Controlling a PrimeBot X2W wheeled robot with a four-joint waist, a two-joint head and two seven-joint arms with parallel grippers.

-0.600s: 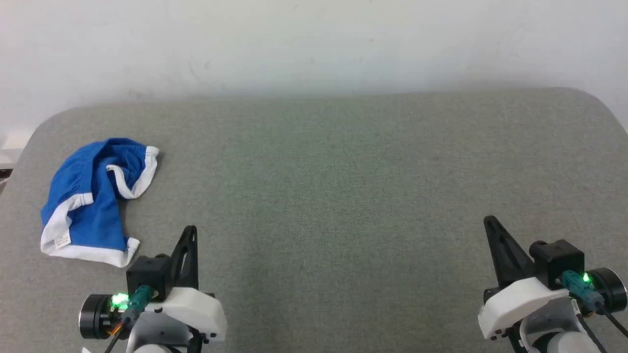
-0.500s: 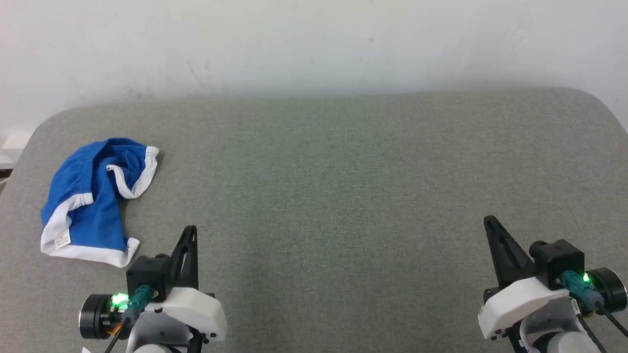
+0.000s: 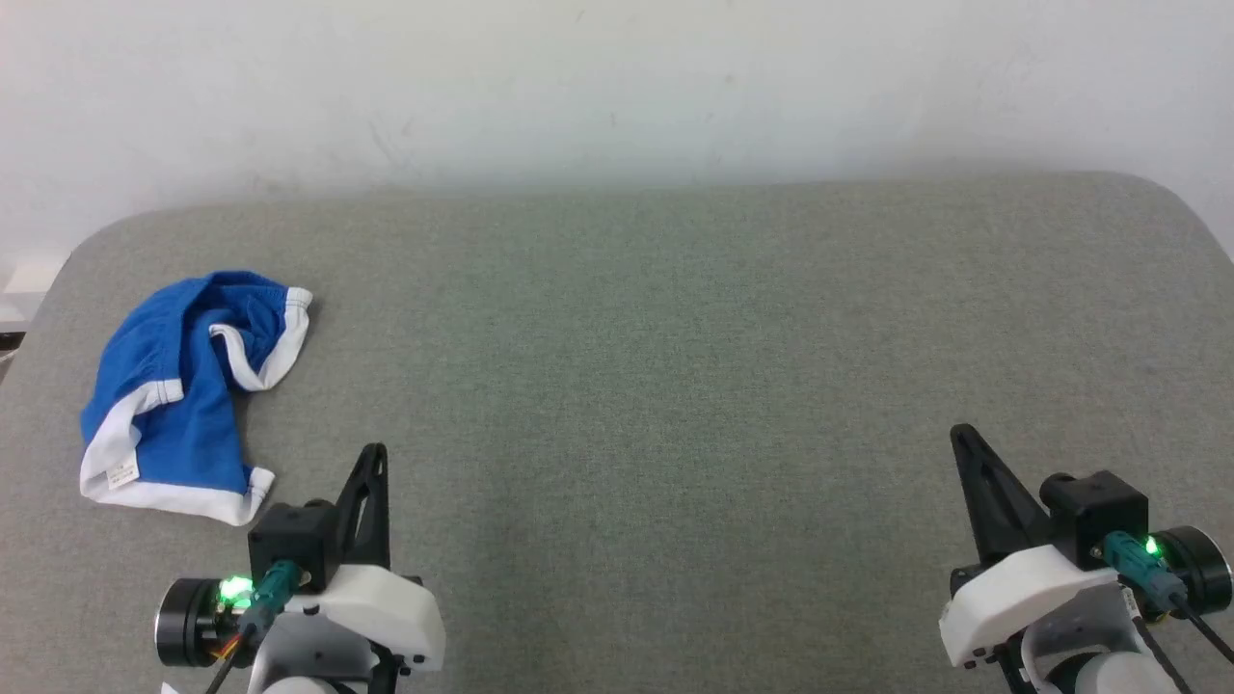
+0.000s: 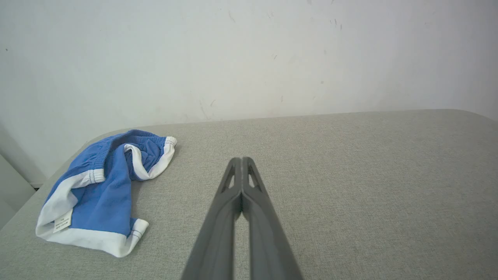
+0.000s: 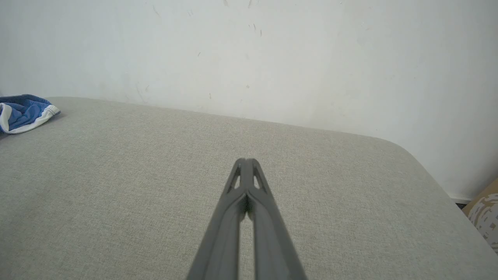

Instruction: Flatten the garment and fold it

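Observation:
The royal-blue garment (image 3: 183, 386) with white band trim lies crumpled at the far left of the grey table (image 3: 656, 366), a small white label on its near left corner. In the left wrist view the garment (image 4: 99, 190) sits left of my left gripper (image 4: 242, 160), whose fingertips touch with nothing between them. From the head camera, my left gripper (image 3: 375, 453) is just right of and nearer than the garment, apart from it. My right gripper (image 3: 962, 434) rests shut and empty at the lower right. The right wrist view catches the garment (image 5: 21, 112) at its left edge, far from my right gripper (image 5: 246, 161).
A white wall (image 3: 617, 87) rises directly behind the table's far edge. The table has rounded far corners; its left edge runs close to the garment. A brownish patterned object (image 5: 484, 214) sits beyond the table's right edge in the right wrist view.

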